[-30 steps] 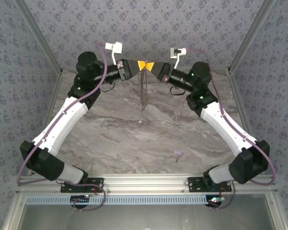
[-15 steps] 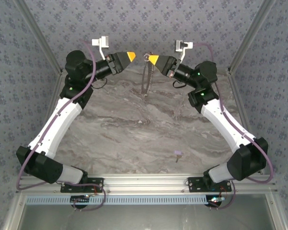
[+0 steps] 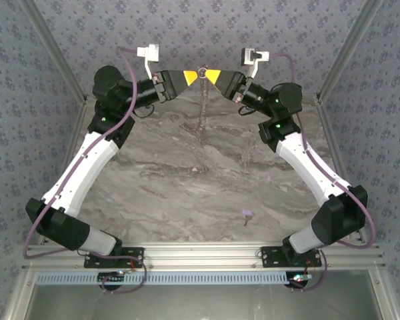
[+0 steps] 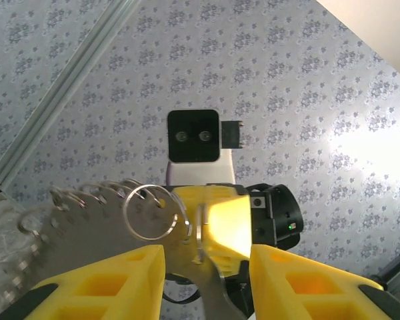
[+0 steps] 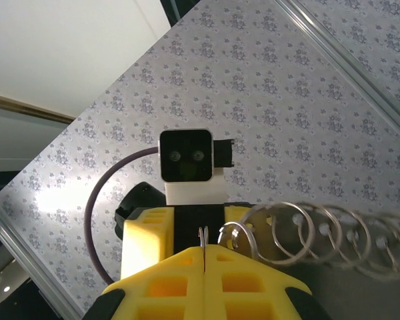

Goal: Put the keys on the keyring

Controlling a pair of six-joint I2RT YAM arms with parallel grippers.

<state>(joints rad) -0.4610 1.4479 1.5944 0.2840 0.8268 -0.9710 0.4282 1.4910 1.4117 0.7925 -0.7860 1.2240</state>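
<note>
**1. Arm position.** I hold both arms raised over the far end of the table. The wrists are turned inward, so the 2 grippers face each other tip to tip in front of the patterned back wall.

**2. Right gripper.** My right gripper is pressed together on the keyring. In the right wrist view its 2 yellow fingers meet along 1 seam. A small silvery ring of the hoop, seen edge-on, stands clamped in that seam. From the top camera the hoop hangs downward from this pinch and shows edge-on as a thin vertical line.

**3. Left gripper.** My left gripper is spread. In the left wrist view its 2 fingers stand apart, with the hoop's band beyond their tips. Neither pad touches the band. The right gripper's tips sit directly opposite, just beyond that gap.

**4. Keyring detail.** A row of small silvery rings lines part of the hoop's rim. The next ring sits just beside the right fingertips.

**5. Key.** 1 key, with a lilac head and a short blade, lies flat on the table. It is toward the near edge on my right side, well apart from both grippers and from the keyring.
</note>
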